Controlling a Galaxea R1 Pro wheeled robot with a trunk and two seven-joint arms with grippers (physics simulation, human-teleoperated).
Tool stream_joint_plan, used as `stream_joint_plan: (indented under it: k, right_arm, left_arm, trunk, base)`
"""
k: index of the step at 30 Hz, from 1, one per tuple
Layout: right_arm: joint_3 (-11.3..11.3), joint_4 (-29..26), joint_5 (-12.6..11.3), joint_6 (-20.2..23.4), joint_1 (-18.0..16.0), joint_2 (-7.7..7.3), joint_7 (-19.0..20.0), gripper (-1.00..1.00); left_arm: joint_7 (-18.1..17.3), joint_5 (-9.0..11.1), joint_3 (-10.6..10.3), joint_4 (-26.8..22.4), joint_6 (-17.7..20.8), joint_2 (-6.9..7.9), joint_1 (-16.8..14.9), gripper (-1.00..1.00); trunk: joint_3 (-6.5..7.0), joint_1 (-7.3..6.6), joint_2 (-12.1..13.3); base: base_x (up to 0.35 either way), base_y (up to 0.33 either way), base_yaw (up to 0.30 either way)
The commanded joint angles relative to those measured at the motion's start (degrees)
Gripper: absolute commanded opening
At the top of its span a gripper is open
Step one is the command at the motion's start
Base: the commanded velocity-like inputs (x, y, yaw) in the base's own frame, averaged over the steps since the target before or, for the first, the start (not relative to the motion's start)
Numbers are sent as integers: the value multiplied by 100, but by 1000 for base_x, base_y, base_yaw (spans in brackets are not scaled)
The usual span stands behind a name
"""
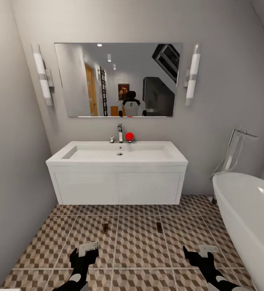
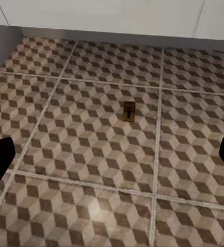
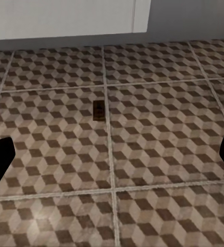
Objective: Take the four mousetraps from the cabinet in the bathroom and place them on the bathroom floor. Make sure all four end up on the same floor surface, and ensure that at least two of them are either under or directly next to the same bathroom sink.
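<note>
Two mousetraps lay flat on the floor (image 1: 140,246) in front of the sink (image 1: 117,155): the left trap (image 1: 105,228) and the right trap (image 1: 159,227), well apart from each other, each on its own tile just out from the vanity (image 1: 117,188). In the left wrist view the left trap (image 2: 128,111) lay beside a grout line, with the vanity's base beyond it; in the right wrist view the right trap (image 3: 97,109) lay likewise by a grout line. Their metal parts were too small to make out. The left gripper (image 1: 87,248) and right gripper (image 1: 203,250) hung high over the tiles, nearer the robot than the traps; both stood wide and held nothing. A tap (image 1: 120,133) and a red ball (image 1: 129,136) stood on the sink's back edge, under a mirror (image 1: 117,80). A bathtub (image 1: 249,218) stood at the right.
</note>
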Motion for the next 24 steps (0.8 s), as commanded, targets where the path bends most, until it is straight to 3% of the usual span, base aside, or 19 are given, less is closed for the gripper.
stream_joint_plan:
  k: [1, 24]
  right_arm:
    - [-51, 24, 55, -35, -9, -2, 4, 100]
    - [-51, 24, 50, -34, -9, 43, -6, 100]
  left_arm:
    - [33, 46, -50, 5, -19, -1, -4, 100]
    - [63, 36, -48, 6, 9, 1, -4, 100]
  trunk:
    - [12, -23, 38]
    - [425, -528, 961]
  base:
    - [0, 0, 0]
    - [0, 0, 0]
